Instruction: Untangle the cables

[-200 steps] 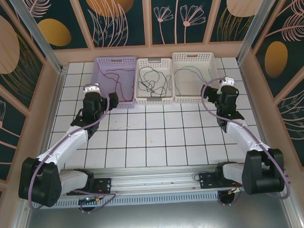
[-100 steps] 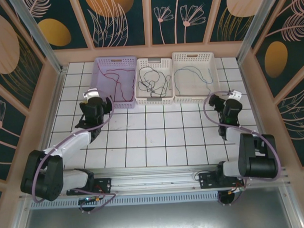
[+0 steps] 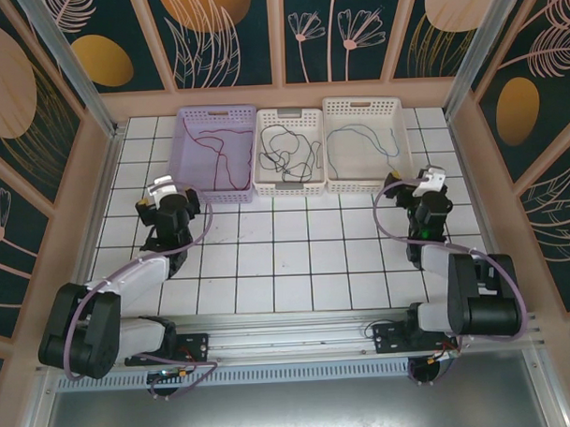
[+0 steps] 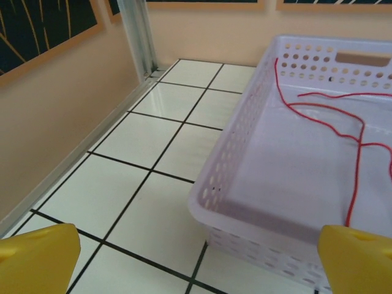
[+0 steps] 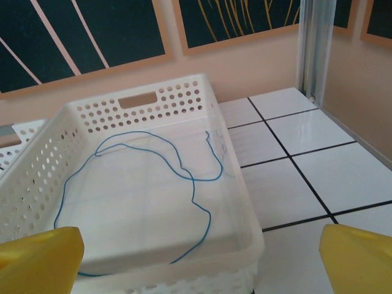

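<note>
Seen from above, the middle basket point(image 3: 289, 186) holds the black cable point(image 3: 281, 162). The red cable point(image 3: 229, 152) lies in the purple basket point(image 3: 230, 197) on its left, and the blue cable point(image 3: 359, 128) in the white basket point(image 3: 364, 184) on its right. The left gripper point(image 3: 164, 191) and right gripper point(image 3: 417, 179) hang nearer than it, one to each side.

The left wrist camera shows its yellow fingertips point(image 4: 37, 260) spread wide (nothing between them) and the red strand's kinks.

The right wrist camera shows the blue loop, with its fingertips point(image 5: 40, 257) likewise parted and empty.
</note>
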`<state>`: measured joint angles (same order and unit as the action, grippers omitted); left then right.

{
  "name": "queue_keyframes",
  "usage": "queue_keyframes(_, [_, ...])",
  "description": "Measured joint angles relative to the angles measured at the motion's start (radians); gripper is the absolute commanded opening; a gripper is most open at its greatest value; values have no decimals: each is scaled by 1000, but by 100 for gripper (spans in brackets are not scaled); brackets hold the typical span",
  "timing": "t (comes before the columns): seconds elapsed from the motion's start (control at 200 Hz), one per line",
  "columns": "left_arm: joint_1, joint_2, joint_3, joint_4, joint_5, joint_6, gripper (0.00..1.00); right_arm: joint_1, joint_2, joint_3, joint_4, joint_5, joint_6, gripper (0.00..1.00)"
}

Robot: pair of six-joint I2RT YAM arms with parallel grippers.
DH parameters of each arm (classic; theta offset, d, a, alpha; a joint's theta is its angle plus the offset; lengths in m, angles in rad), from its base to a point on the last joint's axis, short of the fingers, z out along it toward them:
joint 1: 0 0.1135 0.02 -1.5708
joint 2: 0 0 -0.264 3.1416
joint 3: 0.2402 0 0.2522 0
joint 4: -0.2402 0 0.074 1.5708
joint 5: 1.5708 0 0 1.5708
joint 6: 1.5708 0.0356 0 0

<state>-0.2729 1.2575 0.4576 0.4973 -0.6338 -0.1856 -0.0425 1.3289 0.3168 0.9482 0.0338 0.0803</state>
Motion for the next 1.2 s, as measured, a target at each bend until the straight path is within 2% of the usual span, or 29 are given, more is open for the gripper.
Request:
queue_keyframes(0.1, [18,6,-27,39,7,11,99,26,16,-27,25,48,-13,99])
queue_keyframes(0.265, [76,21,-93,162,55,22,99,71,110,-61,109,48,-61,99])
queue_keyframes(0.365, [114,56,-138,287,88,39,99,59,189,-103,224,55,-66,99])
queue_keyframes(0.525, [159,154,-181,480,138,70,99,49,212,-113,256,79,-63,99])
queue_keyframes(0.636, [205,255,-212,638,218,74,99,46,212,-113,283,108,-50,99])
queue_keyframes(0.831, [234,277,-223,713,287,73,99,46,212,-113,296,131,-45,99])
queue_keyframes(1.201, [234,275,-237,778,313,74,99,46,212,-113,300,134,-45,99])
